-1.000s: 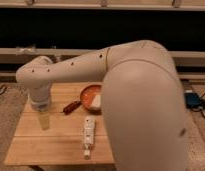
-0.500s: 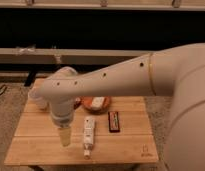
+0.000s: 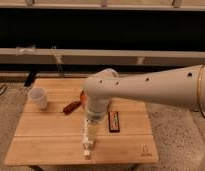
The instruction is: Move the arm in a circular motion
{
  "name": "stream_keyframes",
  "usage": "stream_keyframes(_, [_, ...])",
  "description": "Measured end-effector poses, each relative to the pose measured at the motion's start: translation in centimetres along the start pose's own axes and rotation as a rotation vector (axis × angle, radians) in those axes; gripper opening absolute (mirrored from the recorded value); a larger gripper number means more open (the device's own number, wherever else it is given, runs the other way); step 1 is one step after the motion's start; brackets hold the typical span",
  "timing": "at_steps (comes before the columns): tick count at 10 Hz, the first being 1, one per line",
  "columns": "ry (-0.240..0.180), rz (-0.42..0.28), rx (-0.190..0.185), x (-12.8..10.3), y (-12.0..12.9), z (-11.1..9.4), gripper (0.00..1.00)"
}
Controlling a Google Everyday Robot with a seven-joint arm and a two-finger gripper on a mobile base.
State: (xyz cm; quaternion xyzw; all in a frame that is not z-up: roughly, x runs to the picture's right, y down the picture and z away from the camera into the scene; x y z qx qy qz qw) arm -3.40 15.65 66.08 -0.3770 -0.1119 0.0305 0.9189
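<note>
Your arm (image 3: 146,90) reaches in from the right, wrist over the middle of the wooden table (image 3: 41,145), pointing down. The gripper (image 3: 91,131) hangs above the white bar (image 3: 87,142), holding nothing you can see. How much of the circle remains, you can't judge from this.
</note>
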Motion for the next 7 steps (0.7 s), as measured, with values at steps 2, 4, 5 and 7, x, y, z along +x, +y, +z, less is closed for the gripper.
stream_keyframes(2, [-0.02,0.09,0.035,2.9,-2.5,-0.3,0.75])
stream_keyframes(4, [-0.033,0.174,0.072,5.8,-5.3,-0.5,0.75])
stream_keyframes(5, [-0.038,0.2,0.085,6.4,-6.1,-0.5,0.75])
stream_keyframes(7, [-0.043,0.222,0.092,7.2,-6.7,-0.5,0.75])
